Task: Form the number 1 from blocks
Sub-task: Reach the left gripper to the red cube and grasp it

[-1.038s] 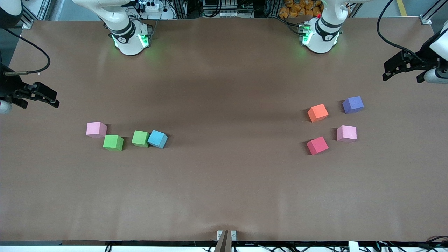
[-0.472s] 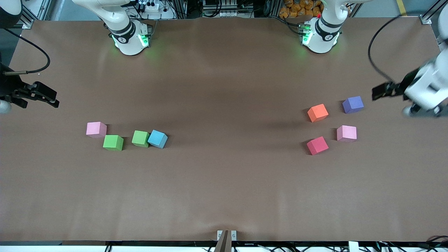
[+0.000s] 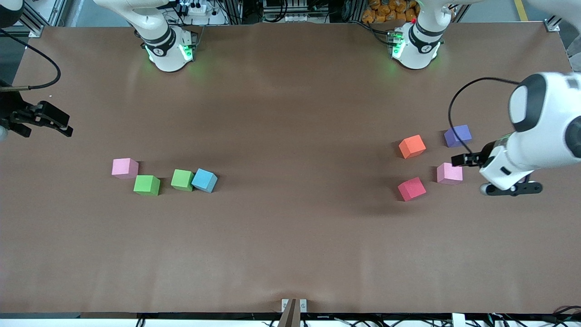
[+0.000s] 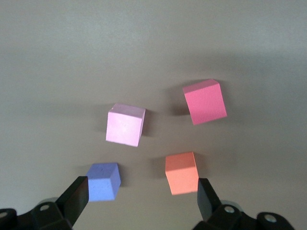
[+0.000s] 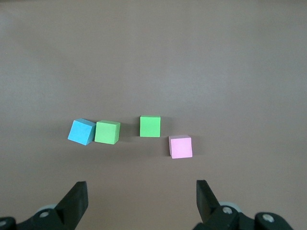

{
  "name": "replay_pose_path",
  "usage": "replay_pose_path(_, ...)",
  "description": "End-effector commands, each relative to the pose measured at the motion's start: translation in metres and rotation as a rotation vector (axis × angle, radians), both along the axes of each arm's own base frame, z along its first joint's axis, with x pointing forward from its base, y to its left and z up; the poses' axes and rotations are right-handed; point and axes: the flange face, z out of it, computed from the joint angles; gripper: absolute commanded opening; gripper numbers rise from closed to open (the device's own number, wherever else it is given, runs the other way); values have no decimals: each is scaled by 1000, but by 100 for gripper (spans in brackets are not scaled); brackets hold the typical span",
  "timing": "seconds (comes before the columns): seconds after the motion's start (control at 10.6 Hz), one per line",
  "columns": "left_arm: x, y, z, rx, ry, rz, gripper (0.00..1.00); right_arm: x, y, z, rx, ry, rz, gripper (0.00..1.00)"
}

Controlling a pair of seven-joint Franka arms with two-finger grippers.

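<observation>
Left pincer, fingers spread, is hovering empty over the pink block; right pincer is waiting open at my bench's end.

A robot lab — two table-mounted arms, cabling.

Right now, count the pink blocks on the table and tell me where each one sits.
2. One pink block lies at the right arm's end of the table, beside a green block. The other pink block lies at the left arm's end, nearer the front camera than the purple block. None appears hidden.
</observation>
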Motion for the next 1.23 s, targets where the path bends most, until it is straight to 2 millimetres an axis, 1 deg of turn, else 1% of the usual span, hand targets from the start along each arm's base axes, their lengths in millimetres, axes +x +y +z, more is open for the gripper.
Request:
replay_pose_path(0.0,-1,-11,-40,32,-12,91,100,-3,2,2,6,9,-13,100)
replay_pose_path(0.09,5,-22,-61,36,-27,122,100,-2,4,1,6,9,-10,100)
replay_pose_path(0.19,11,-28,-77,35,-45,158,100,-2,4,0,6,11,-10,100)
replay_pose_path(0.38,18,-42,-100,34,-84,219,100,-1,4,-2,6,15,-10,100)
replay_pose_path(0.47,22,-47,-102,22,-110,250,100,0,4,-4,6,18,-10,100)
replay_pose_path(0.57,25,-50,-115,17,-120,264,100,1,4,-5,7,18,-10,100)
replay_pose_path(0.75,28,-52,-142,21,-119,311,100,1,4,-5,7,18,-10,100)
replay_pose_path(0.85,28,-55,-151,25,-119,340,100,4,3,-10,7,21,-12,100)
replay_pose_path(1.04,24,-76,-178,29,-107,366,100,5,3,-11,8,21,-13,100)
replay_pose_path(1.13,23,-81,-186,30,-109,378,100,5,2,-11,8,23,-15,100)
